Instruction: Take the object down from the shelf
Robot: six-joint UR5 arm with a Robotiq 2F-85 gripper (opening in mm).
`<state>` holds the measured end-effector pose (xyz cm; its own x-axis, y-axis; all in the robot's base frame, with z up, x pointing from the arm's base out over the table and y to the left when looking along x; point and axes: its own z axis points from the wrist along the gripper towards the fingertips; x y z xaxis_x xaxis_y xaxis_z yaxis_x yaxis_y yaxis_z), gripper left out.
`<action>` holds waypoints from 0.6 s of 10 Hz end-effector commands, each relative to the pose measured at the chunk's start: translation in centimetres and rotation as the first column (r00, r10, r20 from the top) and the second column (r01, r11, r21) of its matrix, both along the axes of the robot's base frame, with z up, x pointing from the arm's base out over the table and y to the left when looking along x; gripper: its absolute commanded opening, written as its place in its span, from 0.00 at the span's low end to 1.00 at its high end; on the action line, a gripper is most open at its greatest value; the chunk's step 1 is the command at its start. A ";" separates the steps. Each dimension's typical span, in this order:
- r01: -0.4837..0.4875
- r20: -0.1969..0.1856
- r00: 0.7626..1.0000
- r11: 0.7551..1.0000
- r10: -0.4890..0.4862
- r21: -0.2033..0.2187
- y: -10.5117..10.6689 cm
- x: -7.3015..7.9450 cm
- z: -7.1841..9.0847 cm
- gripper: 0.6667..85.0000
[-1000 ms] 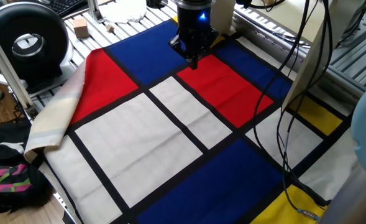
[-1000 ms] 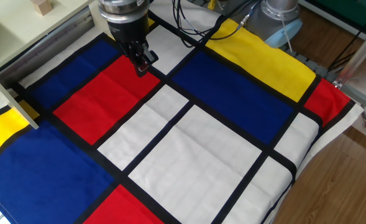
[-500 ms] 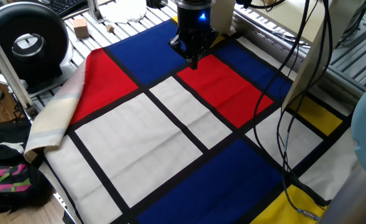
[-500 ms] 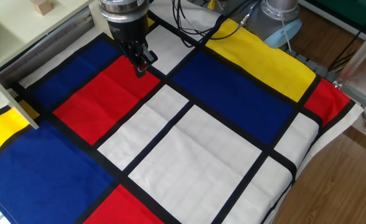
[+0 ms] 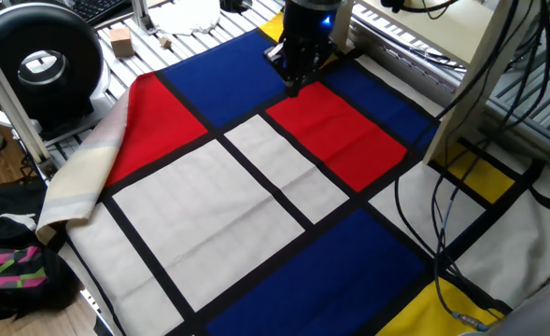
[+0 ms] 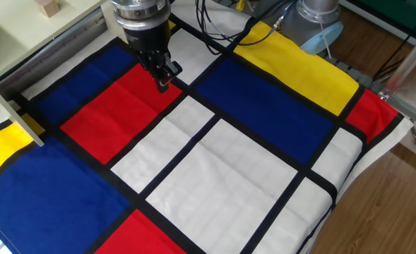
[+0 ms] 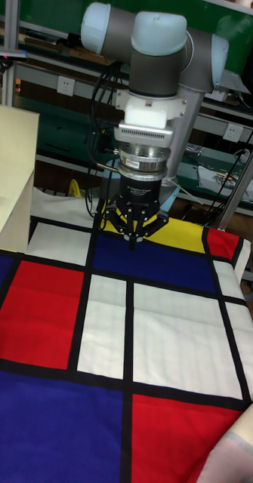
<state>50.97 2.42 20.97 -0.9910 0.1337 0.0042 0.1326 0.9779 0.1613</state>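
The object, a small tan wooden cube [image 6: 49, 7], sits on top of the cream shelf [image 6: 17, 32] at the upper left edge of the other fixed view, partly cut off by the frame. My gripper [image 6: 164, 85] hangs to its right, well apart from it, over the black band beside the red patch. Its fingers are pressed together with nothing between them. In one fixed view the gripper [image 5: 293, 89] points down at the far edge of the red patch, left of the shelf's upright panel [image 5: 475, 65]. The tall fixed view has the gripper [image 7: 132, 243] right of the shelf [image 7: 9, 166].
A cloth of red, blue, white and yellow patches [image 5: 256, 196] covers the table. A bigger tan block [image 5: 119, 40] and a black round device [image 5: 39, 63] stand on the ribbed frame at the far left. Black cables [image 5: 443, 187] hang at the right. A bag [image 5: 13, 252] lies on the floor.
The gripper has shifted a little toward the shelf side, still shut. The arm's pale blue body has swung out of the right edge of one fixed view, and the cables moved with it.
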 end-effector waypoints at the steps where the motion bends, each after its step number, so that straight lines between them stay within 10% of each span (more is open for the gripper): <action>1: -0.112 -0.113 0.987 0.993 0.116 0.041 1.9 -2.3 0.8 0.01; 3: -0.086 -0.112 0.991 0.993 0.077 -0.077 0.1 -1.1 1.0 0.00; 5: -0.049 -0.056 0.997 0.997 0.045 -0.068 0.6 0.8 0.8 0.00; 6: -0.036 -0.092 0.995 0.997 0.030 -0.061 0.9 0.7 -0.4 0.00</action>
